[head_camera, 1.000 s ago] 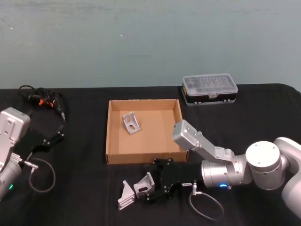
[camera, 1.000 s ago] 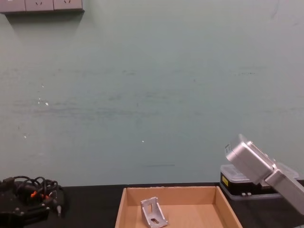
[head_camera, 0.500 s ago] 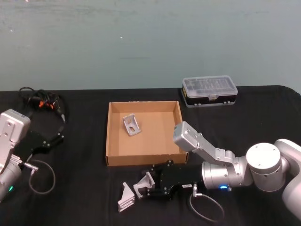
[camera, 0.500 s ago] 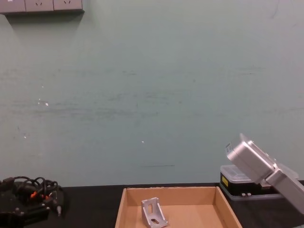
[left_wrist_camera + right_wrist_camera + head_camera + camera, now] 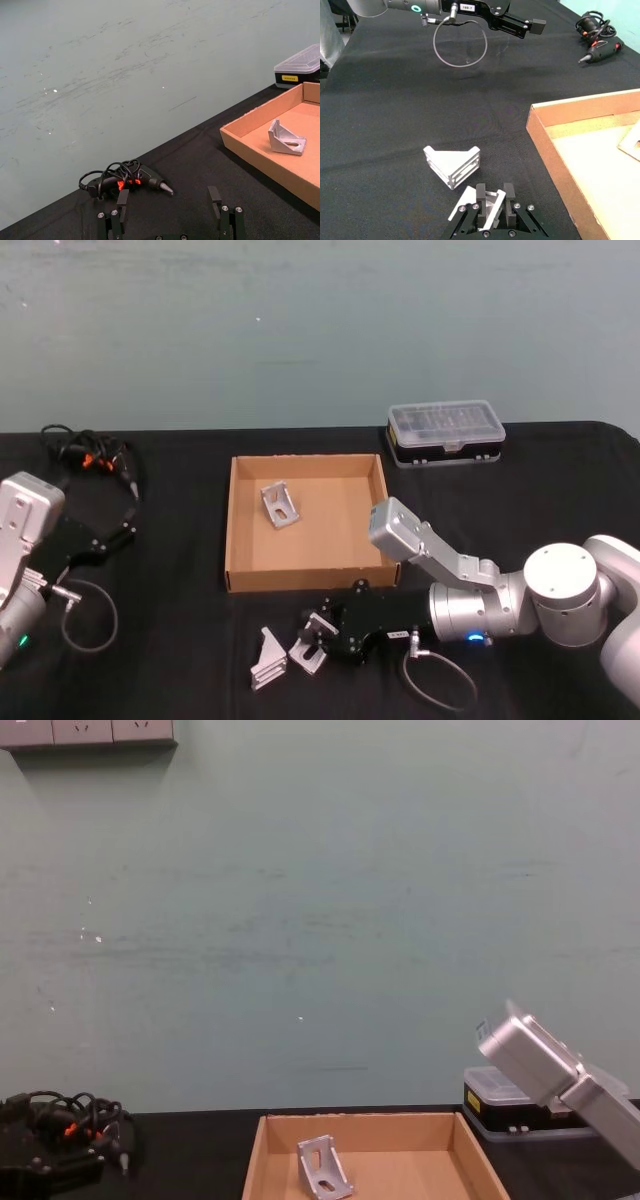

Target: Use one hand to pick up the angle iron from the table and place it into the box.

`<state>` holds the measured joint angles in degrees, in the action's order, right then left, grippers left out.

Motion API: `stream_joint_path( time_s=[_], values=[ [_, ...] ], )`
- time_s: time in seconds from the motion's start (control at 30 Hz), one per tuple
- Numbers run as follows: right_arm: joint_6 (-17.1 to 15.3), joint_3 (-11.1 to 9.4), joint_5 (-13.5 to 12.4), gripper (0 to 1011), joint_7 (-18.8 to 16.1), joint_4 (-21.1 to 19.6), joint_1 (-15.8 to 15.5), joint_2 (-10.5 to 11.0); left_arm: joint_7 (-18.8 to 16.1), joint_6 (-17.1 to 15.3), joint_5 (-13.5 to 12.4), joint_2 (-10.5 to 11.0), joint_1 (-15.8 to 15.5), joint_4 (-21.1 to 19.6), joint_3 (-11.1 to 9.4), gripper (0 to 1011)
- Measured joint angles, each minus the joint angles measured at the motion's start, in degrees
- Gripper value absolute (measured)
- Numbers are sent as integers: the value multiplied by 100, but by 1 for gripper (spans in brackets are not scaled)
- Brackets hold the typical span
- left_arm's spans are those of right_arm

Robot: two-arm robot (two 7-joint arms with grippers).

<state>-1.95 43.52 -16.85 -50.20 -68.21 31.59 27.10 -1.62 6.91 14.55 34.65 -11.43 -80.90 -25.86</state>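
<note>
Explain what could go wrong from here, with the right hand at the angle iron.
The right hand pinches only one thin wall of the angle iron, which sits tilted; it may slip or swing on lifting.
The second angle iron lies close beside; it may get knocked.
The box wall stands close; a low carry may hit it.

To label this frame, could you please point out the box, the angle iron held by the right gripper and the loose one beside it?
Box (image 5: 300, 577), head view, front wall.
Held angle iron (image 5: 465, 201), right wrist view, protruding flange.
Loose angle iron (image 5: 452, 166), right wrist view, ribbed face.
</note>
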Motion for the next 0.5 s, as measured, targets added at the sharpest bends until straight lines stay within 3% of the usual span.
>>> stream_joint_path(
  time_s=[0.5],
  values=[
    [-1, -35, -49, 209, 38, -77, -32, 23, 0, 0, 0, 0, 0, 0, 0, 1000]
  ],
)
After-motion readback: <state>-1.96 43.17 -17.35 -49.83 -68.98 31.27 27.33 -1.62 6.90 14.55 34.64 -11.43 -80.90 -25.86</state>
